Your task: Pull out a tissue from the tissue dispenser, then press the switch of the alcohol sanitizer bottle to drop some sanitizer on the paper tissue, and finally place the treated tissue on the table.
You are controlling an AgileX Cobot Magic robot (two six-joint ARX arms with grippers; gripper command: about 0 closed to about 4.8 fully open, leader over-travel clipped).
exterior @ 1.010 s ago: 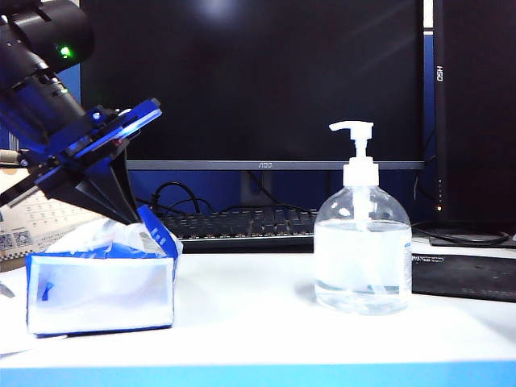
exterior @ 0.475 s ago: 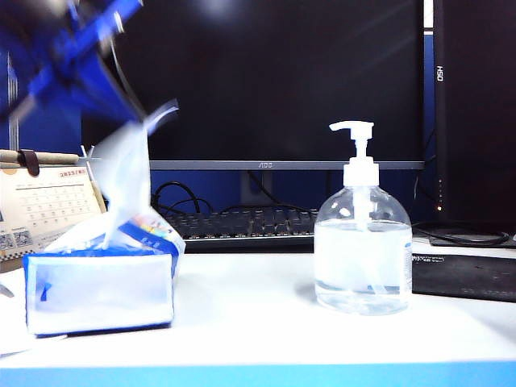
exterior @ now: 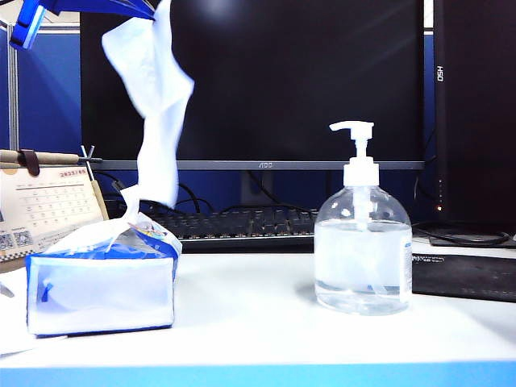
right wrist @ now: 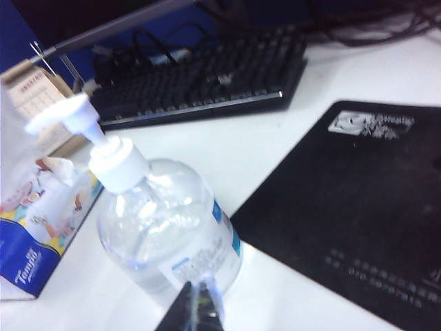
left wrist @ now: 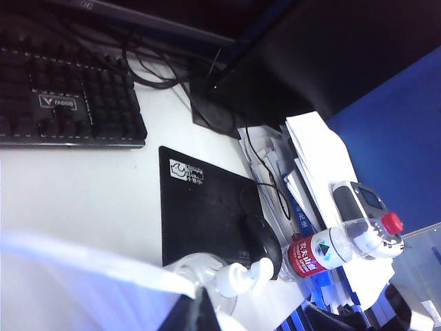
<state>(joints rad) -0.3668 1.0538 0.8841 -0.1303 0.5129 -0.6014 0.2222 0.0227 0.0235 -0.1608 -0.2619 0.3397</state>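
Tissue (exterior: 157, 97) hangs pinched in left tool (exterior: 121, 8); right tool (right wrist: 195, 314) in front of bottle (right wrist: 165, 231).

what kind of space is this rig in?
Likely an office desk: a monitor with a keyboard under it, a desk calendar and a black mouse pad on the white table.

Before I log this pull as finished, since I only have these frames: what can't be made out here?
- Left gripper: cut off by the exterior view's top edge; its grip on the tissue is unseen.
- Tissue's lower end: whether it has cleared the tissue dispenser is unclear in the exterior view.
- Right gripper: only a blurred tip shows in the right wrist view, in front of the alcohol sanitizer bottle.
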